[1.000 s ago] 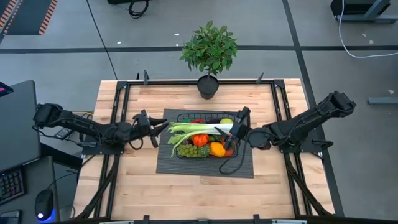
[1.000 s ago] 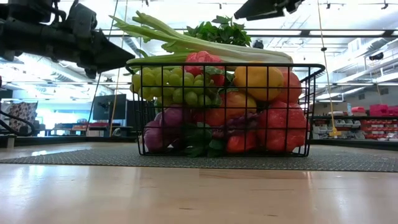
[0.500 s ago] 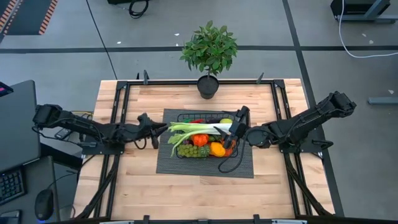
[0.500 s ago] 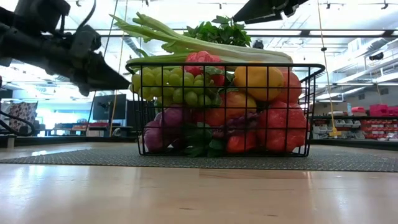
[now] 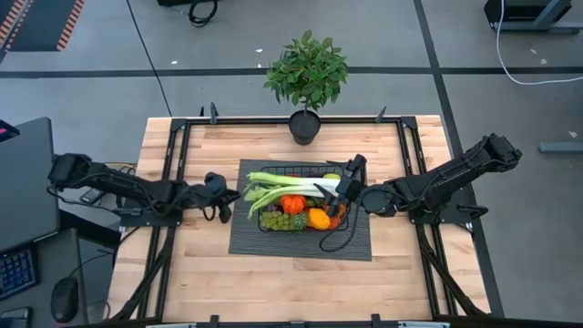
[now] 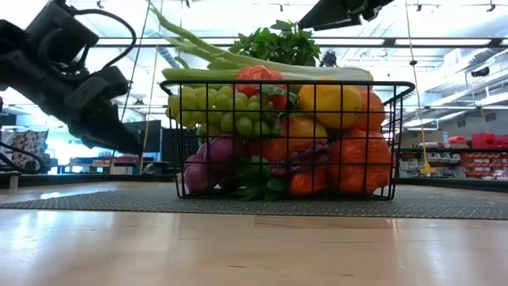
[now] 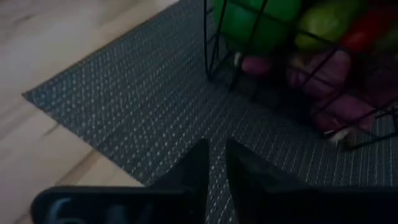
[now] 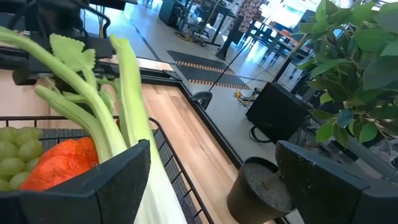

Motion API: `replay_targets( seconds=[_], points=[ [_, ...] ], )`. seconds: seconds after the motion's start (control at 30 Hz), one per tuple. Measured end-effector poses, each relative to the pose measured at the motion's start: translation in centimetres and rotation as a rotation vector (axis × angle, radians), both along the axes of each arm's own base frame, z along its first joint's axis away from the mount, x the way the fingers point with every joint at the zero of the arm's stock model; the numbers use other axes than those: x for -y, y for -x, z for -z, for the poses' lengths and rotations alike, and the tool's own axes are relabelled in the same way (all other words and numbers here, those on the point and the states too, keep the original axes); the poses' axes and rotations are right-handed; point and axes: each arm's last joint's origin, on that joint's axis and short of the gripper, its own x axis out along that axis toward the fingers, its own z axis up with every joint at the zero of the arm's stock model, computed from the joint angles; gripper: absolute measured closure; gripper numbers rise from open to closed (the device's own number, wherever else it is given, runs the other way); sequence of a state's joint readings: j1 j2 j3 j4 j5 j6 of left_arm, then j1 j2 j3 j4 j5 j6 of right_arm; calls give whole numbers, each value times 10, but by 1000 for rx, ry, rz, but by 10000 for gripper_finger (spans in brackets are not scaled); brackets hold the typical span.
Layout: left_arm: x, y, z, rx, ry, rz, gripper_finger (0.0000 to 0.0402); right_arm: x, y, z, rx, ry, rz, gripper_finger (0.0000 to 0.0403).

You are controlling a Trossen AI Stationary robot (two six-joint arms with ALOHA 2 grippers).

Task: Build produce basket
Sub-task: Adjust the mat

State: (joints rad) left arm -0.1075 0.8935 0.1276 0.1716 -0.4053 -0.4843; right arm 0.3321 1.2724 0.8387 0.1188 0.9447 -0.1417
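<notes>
The black wire basket (image 5: 293, 168) stands on the dark ribbed mat (image 5: 273, 244), piled with produce: green grapes (image 6: 226, 111), a yellow pepper (image 6: 329, 99), oranges and purple pieces. The long pale-green leek (image 5: 282, 187) lies across the top, its leafy end past the basket's left rim. My right gripper (image 5: 342, 193) hangs open over the basket's right end, and the leek's pale stalk (image 8: 140, 155) lies below its fingers. My left gripper (image 5: 226, 194) is shut and empty, tipped down over the mat left of the basket (image 7: 216, 165). My right gripper stands open with the leek's pale stalk end (image 8: 152, 186) below one finger (image 8: 106, 180). Whether that finger touches the stalk, I cannot tell. The leek rests on the heaped produce and the basket's rim.
A leafy potted plant (image 5: 305, 73) stands at the table's far edge behind the basket. Black frame rails (image 5: 178, 155) run along the table's left and right sides. Bare wood lies near the front edge (image 5: 291, 287).
My left gripper has drawn back from the basket toward the table's left edge, gone down and tipped toward the mat. The leek's leafy end has swung a little toward the far edge and stands higher. Its stalk end has stayed by my right gripper.
</notes>
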Motion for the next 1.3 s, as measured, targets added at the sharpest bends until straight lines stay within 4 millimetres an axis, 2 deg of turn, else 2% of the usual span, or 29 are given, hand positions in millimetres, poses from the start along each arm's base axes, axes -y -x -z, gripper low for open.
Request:
replay_targets(
  seconds=[0.17, 0.43, 0.7, 1.3],
  points=[
    [3, -2, 12, -69, 36, -12, 351, 0, 0, 0, -3, 7, 3, 54],
    [11, -17, 28, -62, 56, 9, 353, 0, 0, 0, -6, 11, 5, 54],
    [13, -22, 49, -122, 101, -46, 353, 0, 0, 0, -6, 11, 5, 54],
    [28, -22, 53, -96, 164, -16, 360, 0, 0, 0, -12, 13, 5, 54]
  ],
)
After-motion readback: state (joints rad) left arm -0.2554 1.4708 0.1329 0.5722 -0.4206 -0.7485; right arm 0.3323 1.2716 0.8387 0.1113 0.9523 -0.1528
